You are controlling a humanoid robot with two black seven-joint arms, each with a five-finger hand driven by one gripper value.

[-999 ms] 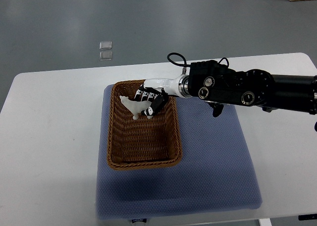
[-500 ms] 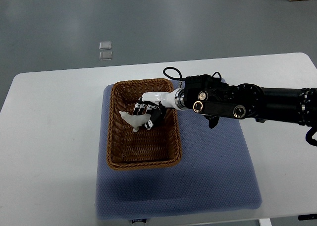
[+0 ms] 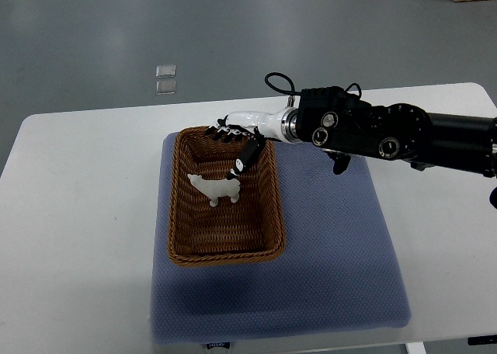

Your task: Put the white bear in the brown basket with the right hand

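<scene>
One white bear lies in the brown basket — right robot hand above, fingers spread, empty.

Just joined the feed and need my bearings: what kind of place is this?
Probably a robotics lab or test room, not a home. A plain white table stands on a bare grey floor, with only a blue mat, a brown basket and a white bear staged under the right hand.

White tabletop, rounded corners. Blue-grey mat lies on it, centre toward near edge. Brown basket sits on mat's left half.
</scene>
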